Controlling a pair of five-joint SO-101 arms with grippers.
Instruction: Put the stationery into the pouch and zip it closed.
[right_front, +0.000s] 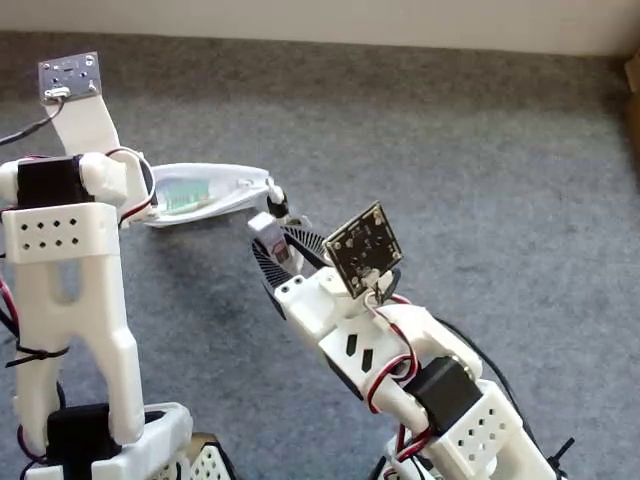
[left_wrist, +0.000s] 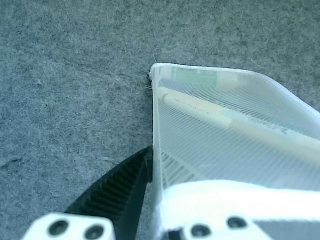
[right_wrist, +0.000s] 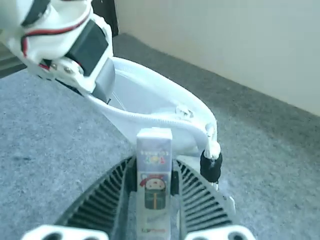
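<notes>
Grey carpet (right_front: 480, 150) is covering the whole work surface. The right gripper (right_wrist: 154, 169) is squeezing a small upright box (right_wrist: 154, 147) between its black ribbed fingers (right_wrist: 197, 200). It is keeping the box just at the open mouth of the pouch (right_wrist: 150, 102), at the pouch's right end. A black zipper pull (right_wrist: 211, 167) is hanging beside the box. At the left end, the left gripper (left_wrist: 155, 175) is clamping the pouch edge between its jaws. Inside the pouch, a white pen (left_wrist: 210, 112) and a green item (left_wrist: 195, 77) are showing through the striped wall. A pale wall (right_wrist: 225, 40) is standing on the far side.
</notes>
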